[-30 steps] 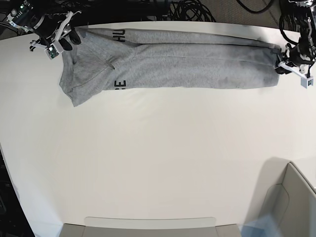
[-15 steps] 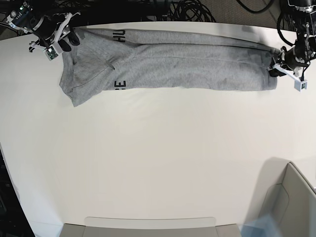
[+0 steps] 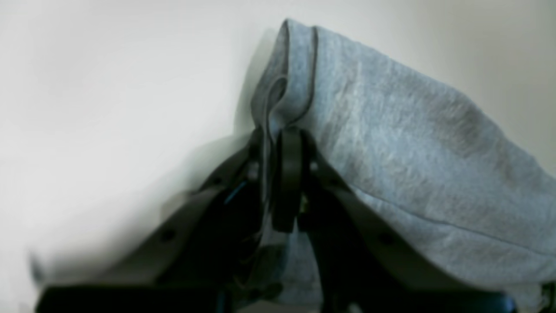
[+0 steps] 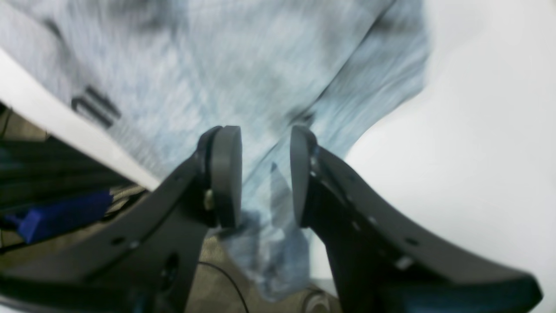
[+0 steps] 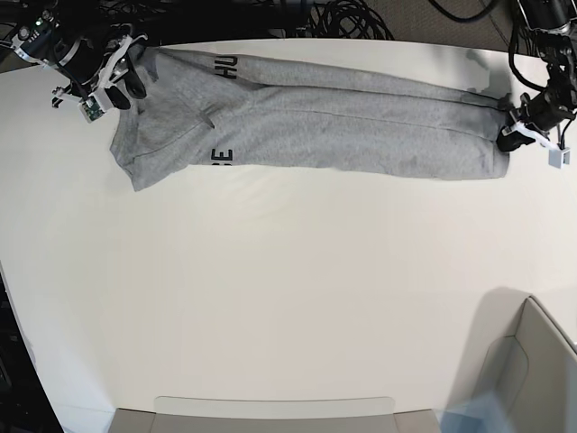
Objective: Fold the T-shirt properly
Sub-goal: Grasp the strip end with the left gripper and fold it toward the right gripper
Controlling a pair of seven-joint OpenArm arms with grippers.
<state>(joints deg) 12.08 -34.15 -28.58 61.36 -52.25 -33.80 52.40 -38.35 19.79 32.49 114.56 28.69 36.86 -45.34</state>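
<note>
- The bench is a plain white top with rounded corners, bare across its near and middle parts.
- Beyond its far edge is a dark floor with a tangle of black cables.
- At the near edge a pale grey tray rim shows, and at the near right corner stands a grey open box.
- One T-shirt lies on the bench: heather grey, folded lengthwise into a long band running along the far edge from one arm to the other.
- Black block letters show at two spots near its sleeve end, one by the far edge and one on the near fold.
- Two arms are in view, one at each end of the band.
- The left end effector is clenched on the middle of the T-shirt's hem end; grey cloth is pinched between its two black pads in the left wrist view.
- The right end effector has its pads apart, with shirt cloth lying in the gap; the blur leaves it unclear whether the pads touch the fabric.
</note>
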